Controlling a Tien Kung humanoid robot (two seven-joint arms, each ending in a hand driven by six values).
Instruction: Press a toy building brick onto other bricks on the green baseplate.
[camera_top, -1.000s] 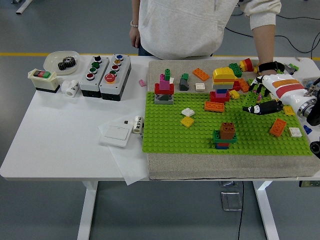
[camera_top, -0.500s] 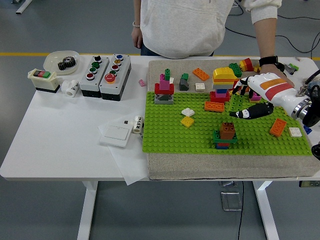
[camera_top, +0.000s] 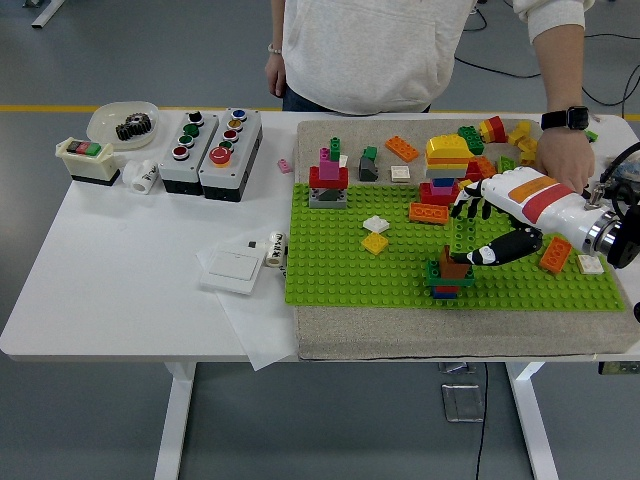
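The right robot hand (camera_top: 468, 232), white with an orange and red stripe, reaches in from the right over the green baseplate (camera_top: 340, 270). Its black fingers (camera_top: 485, 250) pinch a green brick (camera_top: 464, 231), held upright just above and to the right of a small brick stack (camera_top: 436, 275) near the baseplate's front edge. That stack has a brown brick on top, with green, red and blue layers under it. The green brick's lower end is very close to the brown brick; whether they touch cannot be told.

The baseplate lies on a grey mat (camera_top: 400, 340) on the white desk (camera_top: 120, 270). Farther back stand a pink and red tower (camera_top: 328, 180) and a taller yellow-topped stack (camera_top: 445, 165). A flat orange brick (camera_top: 429, 212), a yellow tile (camera_top: 375, 243) and a white piece (camera_top: 376, 224) lie loose on the plate.

A person stands at the far side; one hand (camera_top: 566, 160), with a dark wristwatch, rests among the loose bricks at the mat's far right corner.

On the desk's left sit two push-button boxes (camera_top: 210, 140), a switch (camera_top: 88, 160) and a bowl with a gear (camera_top: 125, 122).
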